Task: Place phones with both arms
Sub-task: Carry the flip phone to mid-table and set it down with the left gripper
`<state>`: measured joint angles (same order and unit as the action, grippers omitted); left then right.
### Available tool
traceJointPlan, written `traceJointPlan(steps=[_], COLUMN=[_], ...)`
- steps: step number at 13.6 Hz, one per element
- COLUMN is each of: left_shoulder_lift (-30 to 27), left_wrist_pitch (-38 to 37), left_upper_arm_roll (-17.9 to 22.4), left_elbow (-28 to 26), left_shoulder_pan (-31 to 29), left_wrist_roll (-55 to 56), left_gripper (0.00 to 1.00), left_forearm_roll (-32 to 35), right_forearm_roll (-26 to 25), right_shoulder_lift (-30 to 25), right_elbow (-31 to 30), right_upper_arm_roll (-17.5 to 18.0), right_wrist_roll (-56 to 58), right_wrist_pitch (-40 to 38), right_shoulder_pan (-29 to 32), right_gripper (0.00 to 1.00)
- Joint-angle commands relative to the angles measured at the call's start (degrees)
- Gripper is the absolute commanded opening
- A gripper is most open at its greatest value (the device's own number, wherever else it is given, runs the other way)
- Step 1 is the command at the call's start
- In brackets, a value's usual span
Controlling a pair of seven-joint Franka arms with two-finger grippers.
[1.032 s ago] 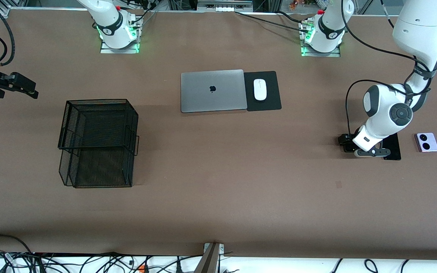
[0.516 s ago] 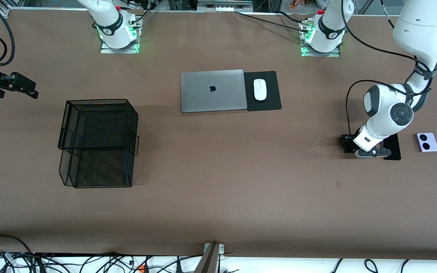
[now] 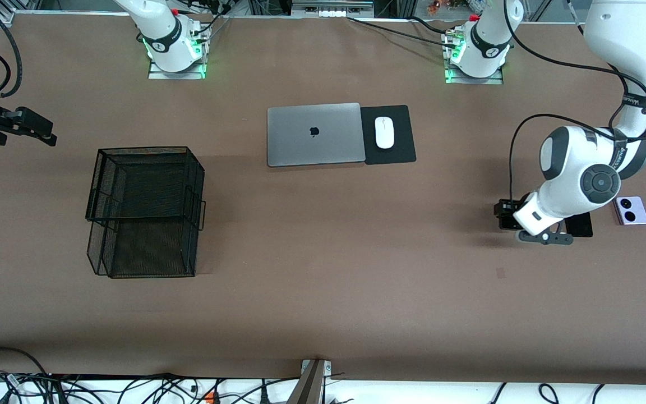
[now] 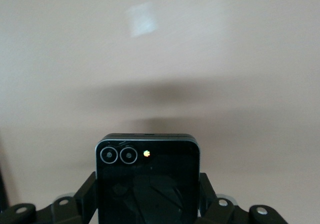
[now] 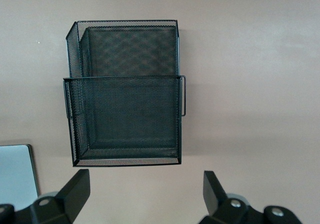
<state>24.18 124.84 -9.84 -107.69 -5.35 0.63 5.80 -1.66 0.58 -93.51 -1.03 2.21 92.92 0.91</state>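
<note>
The two-tier black wire-mesh basket [image 3: 144,212] sat on the brown desk [image 3: 323,292] at about nine o'clock, both tiers holding nothing. The left tool [image 4: 150,204] pinched the small square black folded phone [image 4: 148,181], lifted just over the desk at three o'clock. The left arm covered most of the long slim black slab phone [image 3: 580,224]; the small square lilac-white phone [image 3: 631,210] lay just beside it. The right tool [image 5: 145,194] stood spread, waiting above the basket.

Glossy black folded phone [image 4: 148,184], black wire-mesh basket [image 3: 144,210], matt brown table [image 3: 323,269].
</note>
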Motion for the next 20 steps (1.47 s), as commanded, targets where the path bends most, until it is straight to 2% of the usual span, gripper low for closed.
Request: traceJointPlan(steps=[1,3,6,8,11,14,16,17,18,20], left_shoulder_lift=[2.1,5.8,13.2,17.5,21.3,25.4,26.1,25.8,25.6,24.5], left_wrist_pitch=[-2.7,-2.6,-2.2,-0.7,6.5,13.6,14.1,14.1,13.9,13.5], left_upper_arm_roll=[-4.6,-5.0,-5.1,-5.2,-5.2,-5.1,-5.2,-5.2,-5.3,-5.2], left_elbow=[5.5,11.3,19.9,23.7,24.1,23.8,23.8,23.6,23.5,23.4], left_shoulder_pan=[2.3,8.0,16.8,21.1,25.7,29.4,31.3,31.4,31.9,31.3], left_wrist_roll=[0.4,4.7,18.4,26.1,28.7,29.5,29.5,29.8,30.6,33.3], left_gripper=[0.32,0.32,0.33,0.34,0.34,0.35,0.37,0.79,1.00,1.00], left_forearm_roll=[-0.1,-0.3,-0.3,-0.3,-1.0,-5.3,-5.4,-5.8,-5.9,-6.1], right_forearm_roll=[1.1,1.1,1.1,1.1,1.2,1.2,1.2,1.2,1.2,1.2], right_shoulder_lift=[0.0,0.0,0.0,0.0,0.0,0.0,0.0,0.1,0.2,0.3], right_elbow=[0.7,0.7,0.7,0.7,0.7,0.7,0.7,0.7,0.7,0.7], right_upper_arm_roll=[0.3,0.3,0.3,0.3,0.3,0.3,0.4,0.4,0.5,0.5], right_wrist_roll=[0.3,0.3,0.3,0.3,0.3,0.3,0.3,0.3,0.3,0.3], right_wrist_pitch=[-0.2,-0.2,-0.3,-0.3,-0.3,-0.3,-0.3,-0.2,-0.3,-0.4], right_shoulder_pan=[0.6,0.6,0.6,0.5,0.5,0.5,0.5,0.5,0.4,0.5], right_gripper=[1.00,1.00,1.00,1.00,1.00,1.00,1.00,1.00,1.00,1.00])
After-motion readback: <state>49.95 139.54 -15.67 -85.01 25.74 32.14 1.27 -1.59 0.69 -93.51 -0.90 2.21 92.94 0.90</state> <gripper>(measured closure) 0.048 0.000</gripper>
